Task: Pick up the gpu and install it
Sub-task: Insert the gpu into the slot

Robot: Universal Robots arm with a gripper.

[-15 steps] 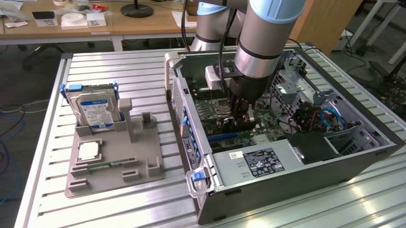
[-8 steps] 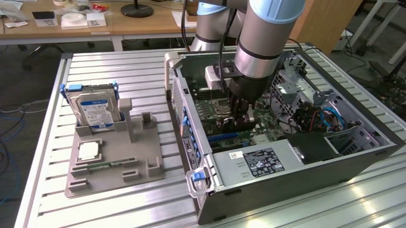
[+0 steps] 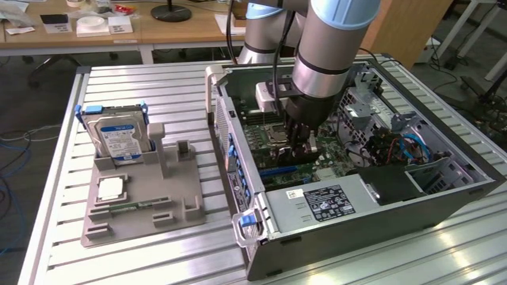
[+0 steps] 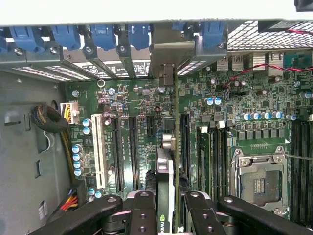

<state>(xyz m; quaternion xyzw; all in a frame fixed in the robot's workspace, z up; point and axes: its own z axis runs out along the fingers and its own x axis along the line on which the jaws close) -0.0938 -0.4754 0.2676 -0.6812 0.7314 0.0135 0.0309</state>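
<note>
one black two-fingered gripper [image 4: 166,208] clenches the one thin dark gpu card [image 4: 165,169] edge-on over one green motherboard [image 4: 132,98]. one blue-labelled silver hard drive [image 3: 119,139] stands in one grey rack [image 3: 146,217].

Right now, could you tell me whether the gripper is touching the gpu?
Touching. The wrist view shows the gripper closed on the gpu, its fingers pressed against both faces of the edge-on card above the motherboard.

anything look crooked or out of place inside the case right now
Nothing looks off. The gpu stands on edge, held in the hand, and runs parallel to the motherboard's slots rather than skewed. The cpu socket is bare, with no damage visible.
</note>
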